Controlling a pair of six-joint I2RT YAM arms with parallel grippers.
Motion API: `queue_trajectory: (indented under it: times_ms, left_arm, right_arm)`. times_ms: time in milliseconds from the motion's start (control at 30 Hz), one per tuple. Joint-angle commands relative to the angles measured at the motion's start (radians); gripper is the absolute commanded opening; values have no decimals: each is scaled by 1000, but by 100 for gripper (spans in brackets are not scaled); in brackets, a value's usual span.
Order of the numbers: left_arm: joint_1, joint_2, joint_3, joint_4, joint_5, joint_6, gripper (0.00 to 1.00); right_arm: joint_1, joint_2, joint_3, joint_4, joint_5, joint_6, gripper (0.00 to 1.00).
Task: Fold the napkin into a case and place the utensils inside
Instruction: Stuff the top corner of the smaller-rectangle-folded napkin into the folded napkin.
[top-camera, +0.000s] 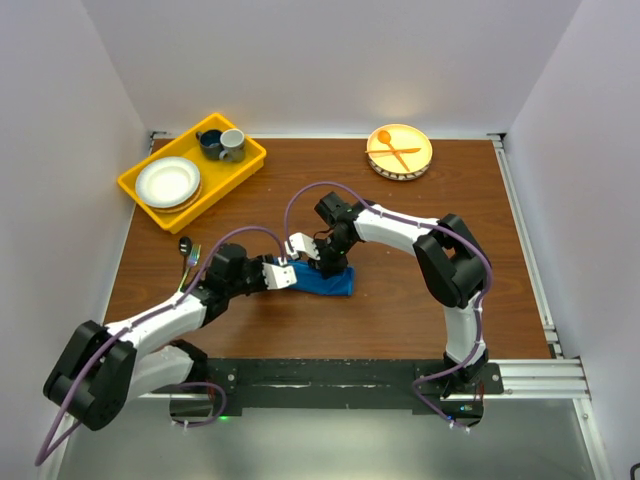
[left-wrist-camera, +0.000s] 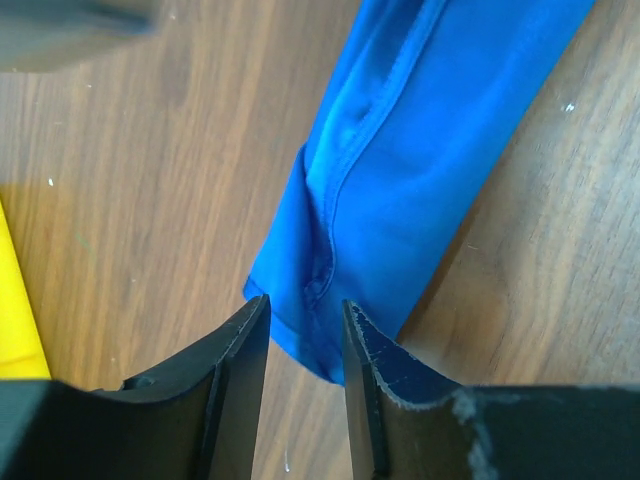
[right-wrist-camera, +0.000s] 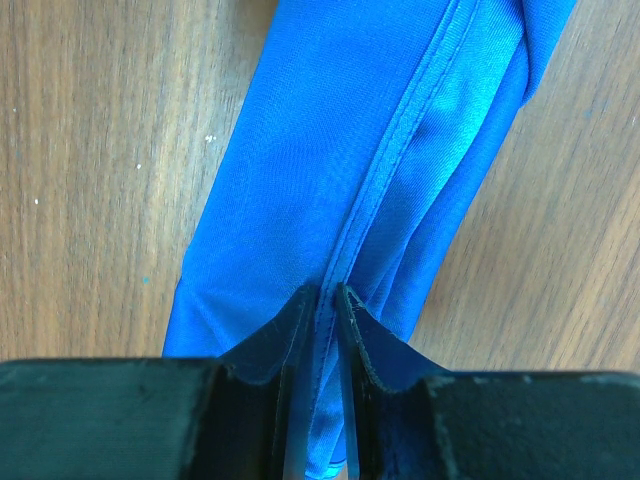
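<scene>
The bright blue napkin (top-camera: 330, 282) lies mid-table, folded into a long narrow strip. My left gripper (top-camera: 283, 275) is at its left end. In the left wrist view the jaws stand apart, the strip's end (left-wrist-camera: 420, 180) reaching between the fingertips of the left gripper (left-wrist-camera: 305, 308) without being pinched. My right gripper (top-camera: 325, 262) comes down on the strip from behind. In the right wrist view the right gripper (right-wrist-camera: 324, 292) is shut on the raised hem of the napkin (right-wrist-camera: 300, 150). The metal utensils (top-camera: 187, 252) lie at the table's left edge, partly behind my left arm.
A yellow tray (top-camera: 140, 188) at the back left holds white plates (top-camera: 167, 182) and two cups (top-camera: 222, 143). A yellow plate (top-camera: 420, 150) at the back right carries an orange plastic spoon and knife (top-camera: 392, 150). White walls close in on three sides.
</scene>
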Motion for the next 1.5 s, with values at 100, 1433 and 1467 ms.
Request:
queue_trajectory:
  times_ms: [100,1433,1467]
  left_arm:
    - [-24,64,-25,162,-90,50,37]
    - [-144,313,-105,417,-328,216,7]
    - [-144,299,-100,410,-328,196,16]
  right_arm:
    - [15,107,-60,-107,81,-5,18]
    - [17,144,-23,-153,80,-21,0]
    - [17,147,-20,-155,78,-18,0]
